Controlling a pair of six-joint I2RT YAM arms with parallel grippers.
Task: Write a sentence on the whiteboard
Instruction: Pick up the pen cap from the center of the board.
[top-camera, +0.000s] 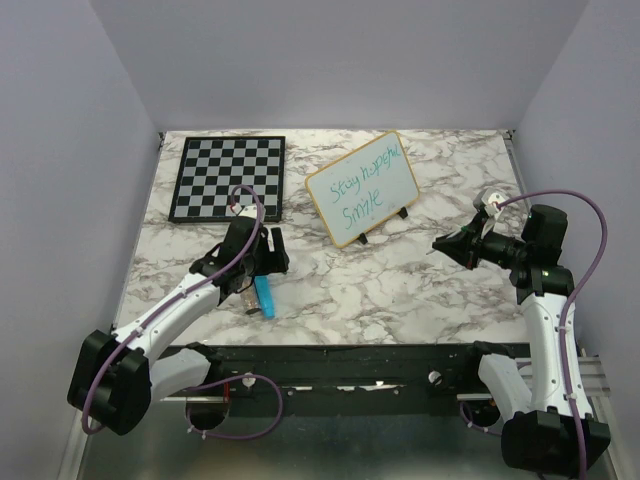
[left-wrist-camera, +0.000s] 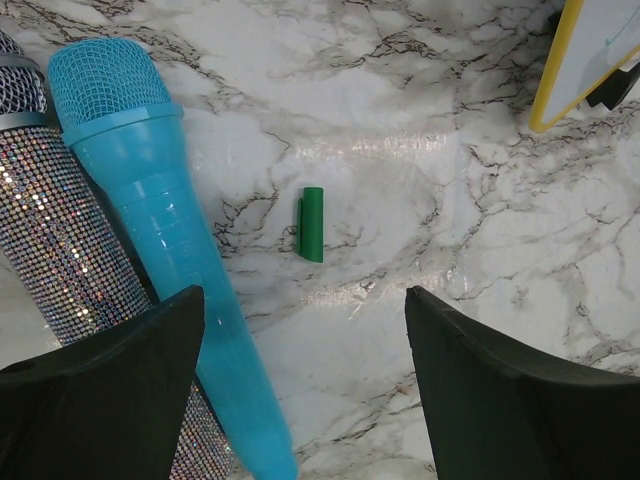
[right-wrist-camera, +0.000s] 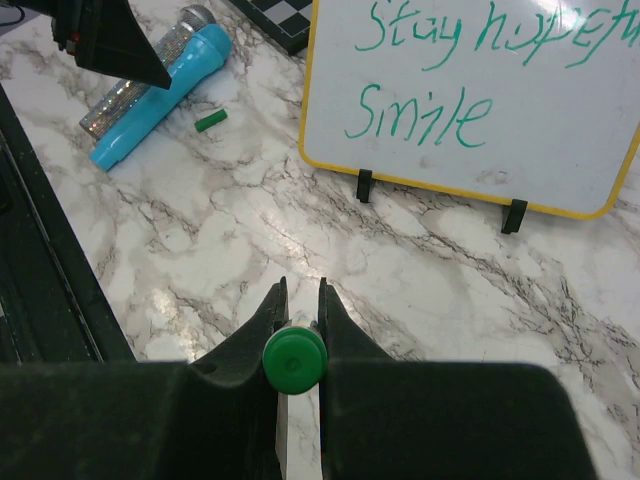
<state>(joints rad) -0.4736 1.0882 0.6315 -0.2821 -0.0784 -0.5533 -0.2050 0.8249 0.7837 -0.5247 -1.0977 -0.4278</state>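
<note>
The whiteboard (top-camera: 362, 187) stands propped on two black feet near the middle of the marble table (top-camera: 400, 290), toward its 12 o'clock edge, its top leaning back and its long side skewed so the right end sits farther back. The sentence (right-wrist-camera: 420, 110) runs across it in green in two lines, "Stay hopeful" over "Smile" (the last letters of the upper line are cut off in the right wrist view).

At the board's 9 o'clock the chessboard (top-camera: 228, 177) lies flat, just beside it. At the board's 4 o'clock, well apart, the right gripper (right-wrist-camera: 300, 290) hangs above the marble, its jaws pinched tight on a marker (right-wrist-camera: 294, 360) whose green butt end faces the wrist camera.

At the board's 8 o'clock the left gripper (left-wrist-camera: 300, 300) hovers with its jaws spread wide and nothing between them. Below it a small green cap (left-wrist-camera: 312, 224) lies alone on the marble. At the cap's 9 o'clock a blue microphone (left-wrist-camera: 160, 220) lies flat, touching a glittery silver microphone (left-wrist-camera: 50, 230) on its far side.
</note>
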